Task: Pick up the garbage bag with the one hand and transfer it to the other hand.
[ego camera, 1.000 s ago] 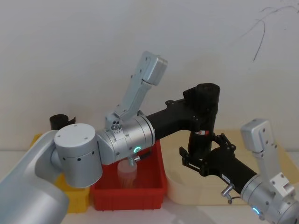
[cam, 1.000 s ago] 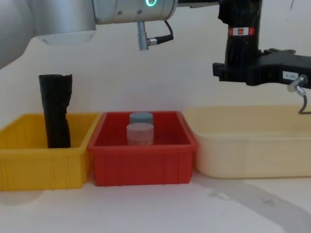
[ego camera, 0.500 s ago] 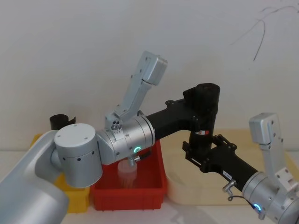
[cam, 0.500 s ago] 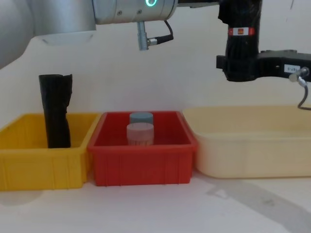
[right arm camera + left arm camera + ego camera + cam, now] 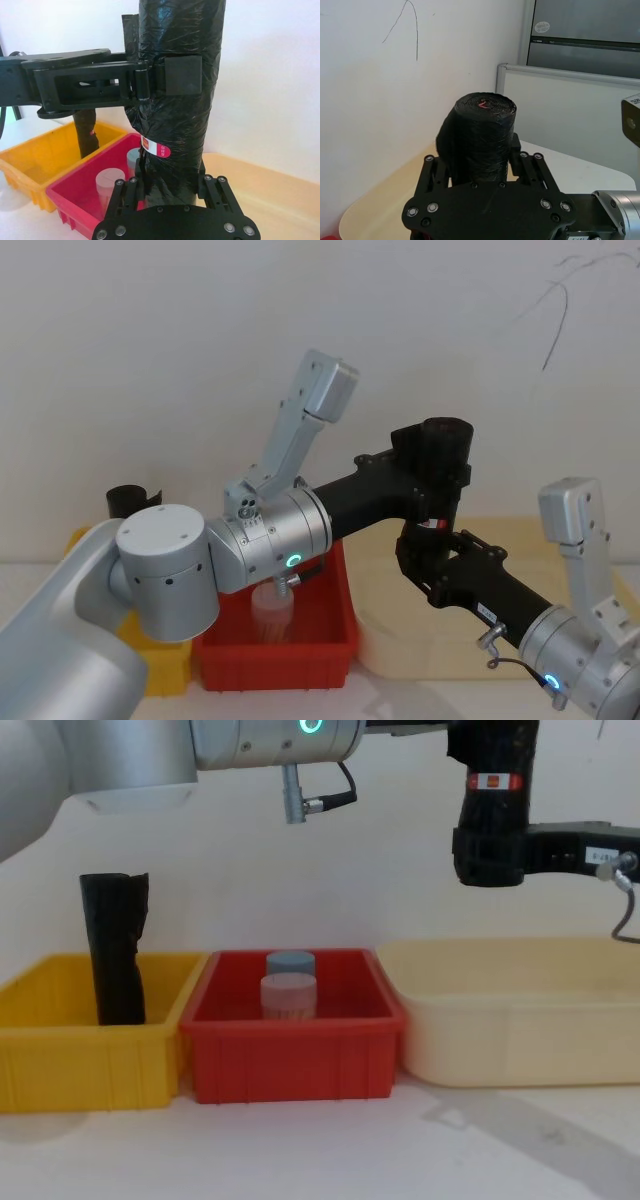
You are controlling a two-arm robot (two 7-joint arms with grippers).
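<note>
White wall (image 5: 400, 870) backs your scene, and a pale table (image 5: 300, 1150) carries three bins in a row. You have the garbage bag (image 5: 497, 805) up in the air, well above the bins, over the left part of the cream tray (image 5: 520, 1050). Its long axis runs straight from 12 o'clock to 6 o'clock in the chest view. In the head view it also stands upright, with its flat rolled end toward 12. The red-and-white label band (image 5: 497, 781) circles it between the two grips.

Your left gripper (image 5: 437, 468) comes in from 9 o'clock and is clenched on the bag's upper part, above the band. The right wrist view shows one of its pads (image 5: 182, 75) pressed flat into the plastic. Your right gripper (image 5: 425, 558) reaches in from 4 o'clock in the head view and clasps the lower part, below the band. Its fingers (image 5: 216, 192) lie against both flanks of the roll. Both claws grasp the same bag, one above the other, with a gap between them.

From the bag, the red bin sits at 7 o'clock in the chest view and holds two round containers (image 5: 289, 995). The yellow bin (image 5: 90, 1070) is at 8 o'clock, farther out, with a plain black roll (image 5: 115, 950) standing upright in it.
</note>
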